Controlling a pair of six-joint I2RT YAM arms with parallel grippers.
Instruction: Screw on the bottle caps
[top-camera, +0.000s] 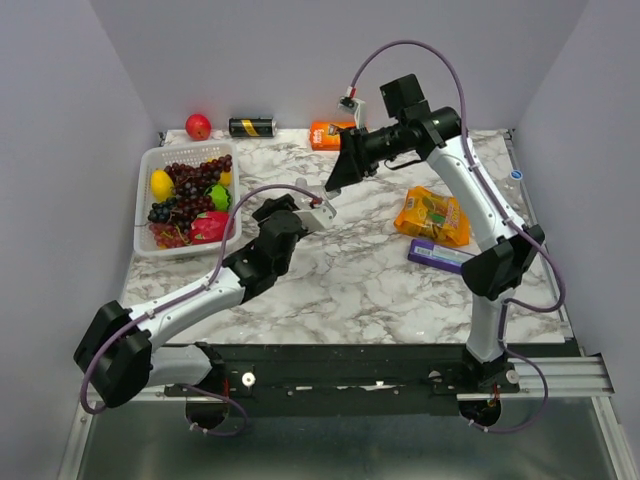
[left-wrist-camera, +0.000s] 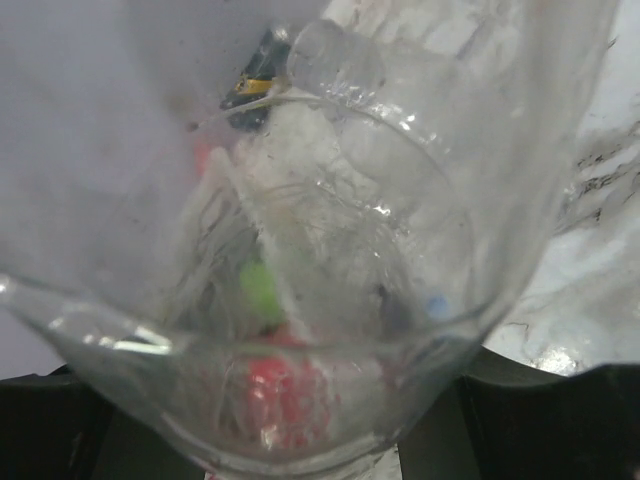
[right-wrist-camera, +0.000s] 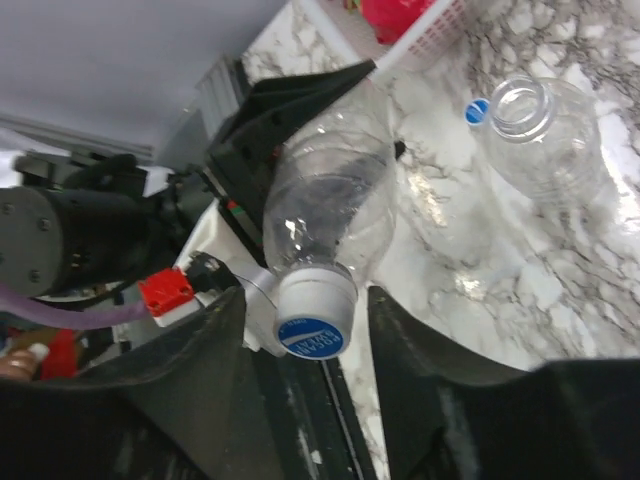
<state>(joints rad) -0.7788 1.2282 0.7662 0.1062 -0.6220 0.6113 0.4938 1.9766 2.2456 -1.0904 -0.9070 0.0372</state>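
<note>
My left gripper (top-camera: 305, 212) is shut on a clear bottle (right-wrist-camera: 325, 200), which fills the left wrist view (left-wrist-camera: 330, 200). A cap (right-wrist-camera: 313, 325) with white sides and a blue top sits on this bottle's neck. My right gripper (right-wrist-camera: 306, 305) is open, with its fingers apart on either side of the cap and not touching it; in the top view (top-camera: 338, 175) it points down at the left gripper. A second, uncapped bottle (right-wrist-camera: 540, 140) rests on the marble, and a loose blue cap (right-wrist-camera: 478, 110) lies beside its mouth. A third bottle is at the right edge of the table.
A white basket (top-camera: 150, 165) of fruit stands at the back left. A red apple (top-camera: 198, 126), a black-and-gold can (top-camera: 252, 127) and an orange box (top-camera: 330, 133) line the back edge. An orange snack bag (top-camera: 432, 215) and a purple bar (top-camera: 438, 255) lie on the right.
</note>
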